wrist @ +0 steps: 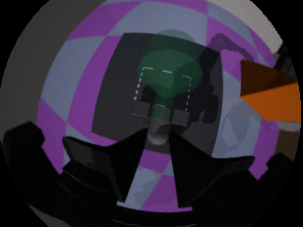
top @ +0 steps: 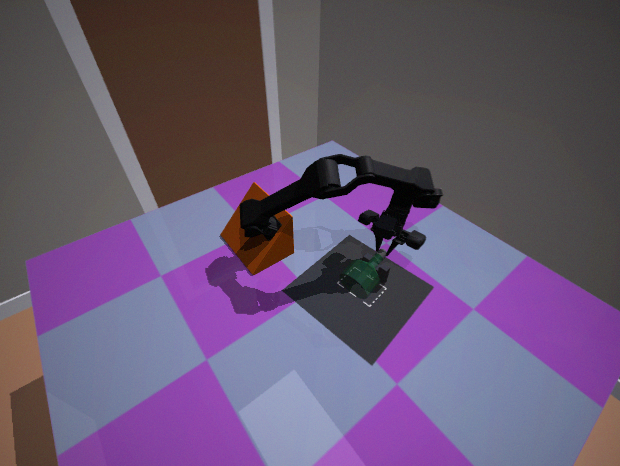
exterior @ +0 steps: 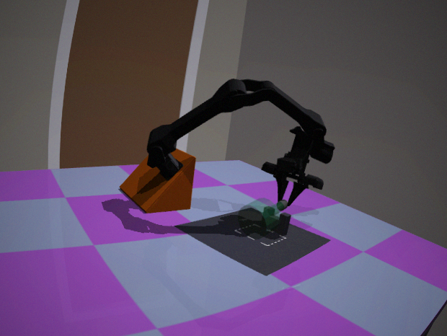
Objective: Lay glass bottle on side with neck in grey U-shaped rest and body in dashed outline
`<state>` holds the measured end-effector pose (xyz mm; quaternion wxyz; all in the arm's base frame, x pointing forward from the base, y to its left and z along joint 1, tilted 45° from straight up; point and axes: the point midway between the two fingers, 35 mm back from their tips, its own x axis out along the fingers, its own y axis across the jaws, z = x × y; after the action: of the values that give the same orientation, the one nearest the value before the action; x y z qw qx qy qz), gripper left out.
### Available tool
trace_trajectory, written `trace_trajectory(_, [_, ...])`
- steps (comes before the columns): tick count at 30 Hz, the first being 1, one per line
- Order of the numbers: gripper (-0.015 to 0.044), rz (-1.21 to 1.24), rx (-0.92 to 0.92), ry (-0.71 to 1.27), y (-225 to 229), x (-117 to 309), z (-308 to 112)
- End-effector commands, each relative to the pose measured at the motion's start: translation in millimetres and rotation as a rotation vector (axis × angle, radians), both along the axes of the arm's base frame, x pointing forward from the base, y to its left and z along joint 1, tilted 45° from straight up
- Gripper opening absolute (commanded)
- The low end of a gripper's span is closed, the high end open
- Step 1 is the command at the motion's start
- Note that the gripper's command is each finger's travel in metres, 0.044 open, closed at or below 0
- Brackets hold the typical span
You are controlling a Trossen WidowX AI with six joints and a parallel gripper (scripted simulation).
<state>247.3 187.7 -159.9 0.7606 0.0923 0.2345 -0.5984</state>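
The green glass bottle [top: 361, 275] [exterior: 255, 213] [wrist: 169, 73] lies roughly level, its neck toward the gripper and its body toward the arm's base side. My gripper [top: 382, 252] [exterior: 283, 204] [wrist: 158, 133] is shut on the neck near its mouth. The body appears a little above the dark mat; the exact gap is hard to tell. The grey U-shaped rest [top: 383, 275] [exterior: 285, 224] [wrist: 141, 108] stands under the neck, which lines up between its two posts in the wrist view. The dashed outline [top: 369, 305] [exterior: 267, 245] [wrist: 144, 68] shows beneath and partly through the body.
The dark square mat [top: 370, 345] [exterior: 265, 265] [wrist: 110, 109] lies on the checkered table [top: 160, 325] [exterior: 126, 288]. The orange wedge base [top: 275, 245] [exterior: 180, 191] [wrist: 275, 99] stands left of the mat in the top and exterior views, with the arm reaching over from it.
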Motion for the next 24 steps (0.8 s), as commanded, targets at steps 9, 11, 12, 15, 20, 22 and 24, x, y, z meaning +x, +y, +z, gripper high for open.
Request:
trace_trajectory(9, [0.0114, -0.001, 0.000, 0.000, -2.1, 1.2, -7.2])
trace_trajectory(11, [0.0114, -0.001, 0.000, 0.000, -2.4, 1.2, -8.4])
trace_trajectory(12, [0.0114, -0.002, 0.000, 0.000, -2.6, 1.2, -9.0])
trace_trajectory(15, [0.0114, -0.002, 0.000, 0.000, -3.0, 1.2, -10.1])
trace_trajectory(20, [0.0114, -0.004, 0.000, 0.000, -3.5, 1.4, -10.8])
trace_trajectory(22, [0.0114, -0.005, 0.000, 0.000, -3.6, 1.5, -10.9])
trace_trajectory(24, [0.0114, -0.005, 0.000, 0.000, -3.8, 1.5, -11.1])
